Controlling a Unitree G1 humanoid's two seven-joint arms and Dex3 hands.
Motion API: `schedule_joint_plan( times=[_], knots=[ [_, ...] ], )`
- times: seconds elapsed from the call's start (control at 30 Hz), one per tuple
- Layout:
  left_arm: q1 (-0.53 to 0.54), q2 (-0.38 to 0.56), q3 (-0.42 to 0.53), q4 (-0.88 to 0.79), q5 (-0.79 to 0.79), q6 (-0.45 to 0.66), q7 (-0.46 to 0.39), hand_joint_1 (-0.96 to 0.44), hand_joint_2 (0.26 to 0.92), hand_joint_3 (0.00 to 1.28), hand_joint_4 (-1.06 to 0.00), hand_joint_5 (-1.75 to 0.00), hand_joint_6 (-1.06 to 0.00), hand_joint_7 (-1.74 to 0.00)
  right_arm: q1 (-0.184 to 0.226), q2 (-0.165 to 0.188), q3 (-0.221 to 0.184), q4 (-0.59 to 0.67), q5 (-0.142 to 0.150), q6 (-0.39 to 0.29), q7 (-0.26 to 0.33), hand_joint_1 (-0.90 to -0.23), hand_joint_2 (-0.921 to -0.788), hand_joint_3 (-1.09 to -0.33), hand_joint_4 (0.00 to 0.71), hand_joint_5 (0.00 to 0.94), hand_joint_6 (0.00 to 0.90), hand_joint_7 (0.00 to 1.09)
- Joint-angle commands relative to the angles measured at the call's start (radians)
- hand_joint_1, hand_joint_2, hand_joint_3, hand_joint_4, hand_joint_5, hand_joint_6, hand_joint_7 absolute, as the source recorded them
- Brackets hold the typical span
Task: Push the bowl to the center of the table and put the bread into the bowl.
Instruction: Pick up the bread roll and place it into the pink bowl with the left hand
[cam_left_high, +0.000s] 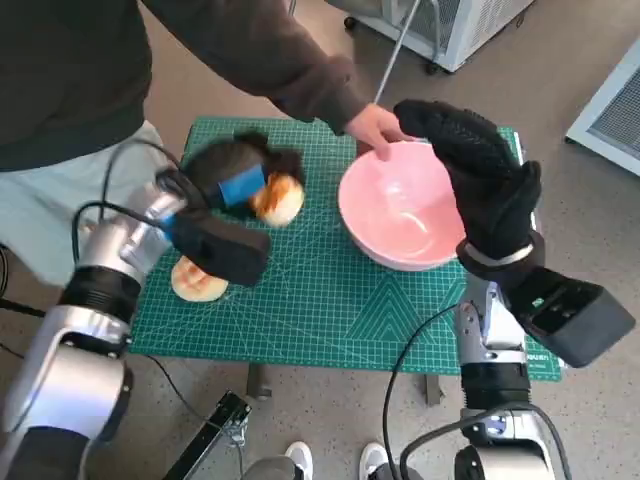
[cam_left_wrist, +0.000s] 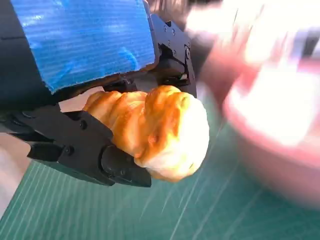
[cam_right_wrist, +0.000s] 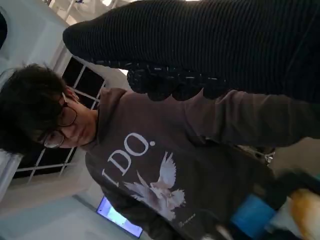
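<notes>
Left of frame centre, our left robot hand (cam_left_high: 232, 180) pinches soft, light bread (cam_left_high: 278, 199); right robot hand (cam_left_high: 480, 180) raised to the right of the bowl (cam_left_high: 400, 215).

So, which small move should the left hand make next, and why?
Probably carry the bread sideways toward the pink bowl. The left hand holds it above the mat, short of the bowl, where a person's hand touches the rim.

bowl (cam_left_high: 400, 215): glossy smooth | bread (cam_left_wrist: 160, 130): crusty, matt | right hand (cam_left_high: 485, 180): knitted
</notes>
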Motion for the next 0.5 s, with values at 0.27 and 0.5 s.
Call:
schedule_joint_plan(
  times=[0.27,0.5],
  knots=[
    [0.014,-0.002,0.073,-0.166,-0.071,-0.081,0.002,0.0,0.921,0.17,-0.53,-1.27,-0.56,-1.3,0.001,0.001,-0.005,0.027,0.015,-0.005,0.009,-0.725,-0.921,-0.759,0.309,0.038,0.004,0.93],
    [0.018,-0.025,0.083,-0.193,-0.09,-0.104,-0.012,0.0,0.921,0.18,-0.53,-1.27,-0.54,-1.31,-0.003,-0.003,-0.009,0.034,0.018,-0.011,0.018,-0.725,-0.921,-0.758,0.309,0.039,0.005,0.93]
  ],
)
